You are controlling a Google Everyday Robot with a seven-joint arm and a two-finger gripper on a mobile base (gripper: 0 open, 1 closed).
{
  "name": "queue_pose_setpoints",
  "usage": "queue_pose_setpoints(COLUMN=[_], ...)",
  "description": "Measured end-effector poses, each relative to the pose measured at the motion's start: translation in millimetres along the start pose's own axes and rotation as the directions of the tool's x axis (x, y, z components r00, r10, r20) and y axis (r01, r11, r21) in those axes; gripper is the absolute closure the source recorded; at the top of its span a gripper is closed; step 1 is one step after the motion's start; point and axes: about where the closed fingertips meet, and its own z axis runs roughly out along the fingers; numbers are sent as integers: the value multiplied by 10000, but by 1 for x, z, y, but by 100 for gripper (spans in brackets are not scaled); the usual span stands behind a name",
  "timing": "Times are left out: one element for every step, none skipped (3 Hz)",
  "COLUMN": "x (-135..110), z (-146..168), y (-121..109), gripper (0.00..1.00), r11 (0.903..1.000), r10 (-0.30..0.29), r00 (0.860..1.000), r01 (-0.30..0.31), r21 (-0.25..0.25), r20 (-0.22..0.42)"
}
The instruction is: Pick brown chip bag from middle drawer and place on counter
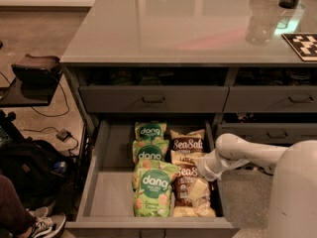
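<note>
**Gripper low over the brown bags in the open drawer**

We see the middle drawer (106, 192) pulled out at the lower centre of the frame, below the counter (173, 24) that fills the top. A column of brown bags lies along the drawer's right side. The brown chip bag (183, 175) in the middle of that column sits right at the gripper (202, 168), which reaches in from the right on a white arm (247, 152). We cannot tell whether the claw is released or clenched. Green dang bags (151, 185) fill the column just to the left.
</note>
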Motion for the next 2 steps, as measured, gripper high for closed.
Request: queue_pose_setpoints(x=[12,16], z=[5,12], y=[4,13], gripper=[0,0], r11=[9997,9989], r10=[231,326], r00=[9996,9993], r01=[-230,-319], r21=[-100,-353], r20=[137,207])
